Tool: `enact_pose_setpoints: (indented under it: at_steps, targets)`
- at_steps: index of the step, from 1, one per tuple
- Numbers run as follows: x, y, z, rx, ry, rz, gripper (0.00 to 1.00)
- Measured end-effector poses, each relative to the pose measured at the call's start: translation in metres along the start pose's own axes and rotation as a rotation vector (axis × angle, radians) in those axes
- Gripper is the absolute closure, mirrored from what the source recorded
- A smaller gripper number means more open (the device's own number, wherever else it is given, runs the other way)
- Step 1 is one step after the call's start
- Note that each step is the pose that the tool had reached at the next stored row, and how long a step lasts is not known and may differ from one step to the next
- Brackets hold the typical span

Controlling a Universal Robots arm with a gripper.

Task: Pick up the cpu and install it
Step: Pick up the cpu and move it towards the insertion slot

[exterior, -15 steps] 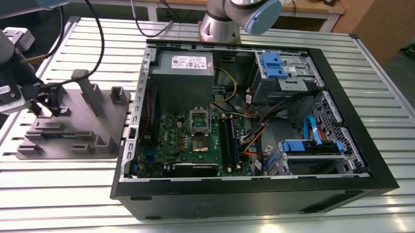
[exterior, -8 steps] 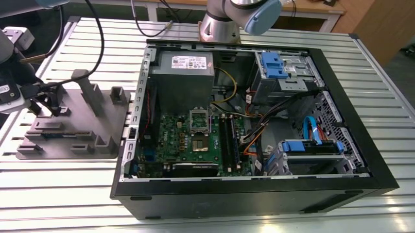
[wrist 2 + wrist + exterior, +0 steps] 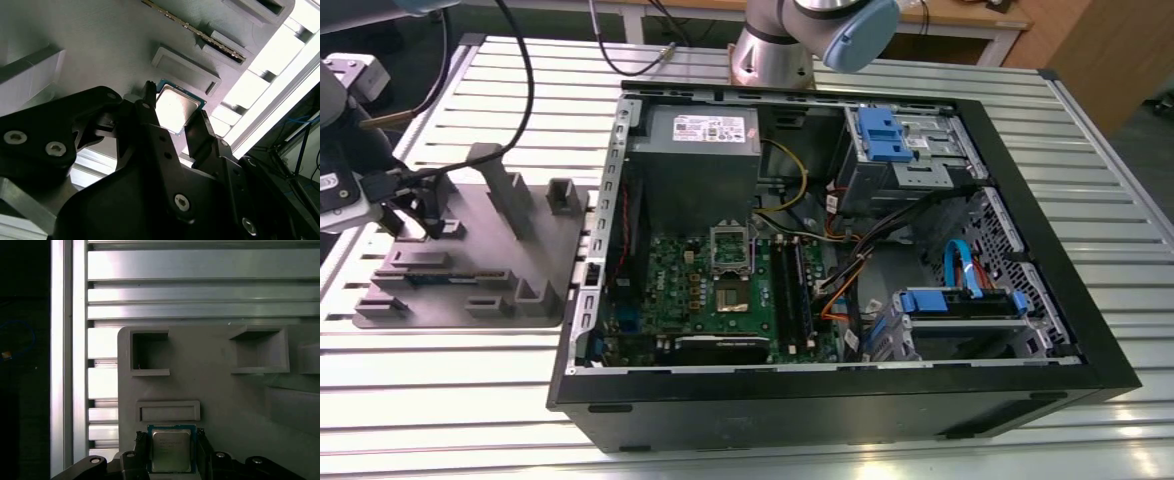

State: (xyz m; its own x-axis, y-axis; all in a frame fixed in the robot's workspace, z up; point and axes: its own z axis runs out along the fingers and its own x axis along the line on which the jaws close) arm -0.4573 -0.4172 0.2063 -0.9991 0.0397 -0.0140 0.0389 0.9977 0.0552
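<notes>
Shiny metal cpu [image 3: 171,450], matt grey plate [image 3: 225,390] (plastic-looking)

On my feed, the cpu [image 3: 171,450] shows a silver-grey top with a teal rim; the plate [image 3: 235,400] is plain grey. The table [image 3: 200,290] gleams silver in ribbed stripes, the computer case [image 3: 854,410] black.

Exterior view: bright, even overhead light; I note soft sheen on the slatted table [image 3: 467,400], and the computer case [image 3: 854,410] interior is shadowed. Second wrist view: slats blown white, gripper [image 3: 175,109] dark. First wrist view: glare bands, one edge black.
</notes>
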Motion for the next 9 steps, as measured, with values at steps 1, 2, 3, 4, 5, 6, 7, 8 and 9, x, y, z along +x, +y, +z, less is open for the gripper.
enact_pose_setpoints:
  at_steps: [1,2,3,4,5,6,7,8,9]
  targets:
    - [0.0,0.0,-0.0002,0.0,0.0001,0.0,0.53]
    - [-0.0001,0.0003,-0.006,0.0,0.0,0.0,0.53]
    - [-0.0002,0.0007,-0.0125,-0.0001,0.0,0.0,0.53]
    - [-0.0002,0.0007,-0.0127,0.0,0.0,0.0,0.53]
    - [-0.0002,0.0007,-0.0128,0.0,0.0,0.0,0.53]
    - [-0.0002,0.0007,-0.0131,0.0,0.0001,0.0,0.53]
    - [-0.0002,0.0007,-0.0132,0.0,0.0,0.0,0.53]
    - [-0.0002,0.0007,-0.0134,0.0,0.0,0.0,0.53]
    - [-0.0002,0.0008,-0.0137,0.0,0.0001,0.0,0.53]
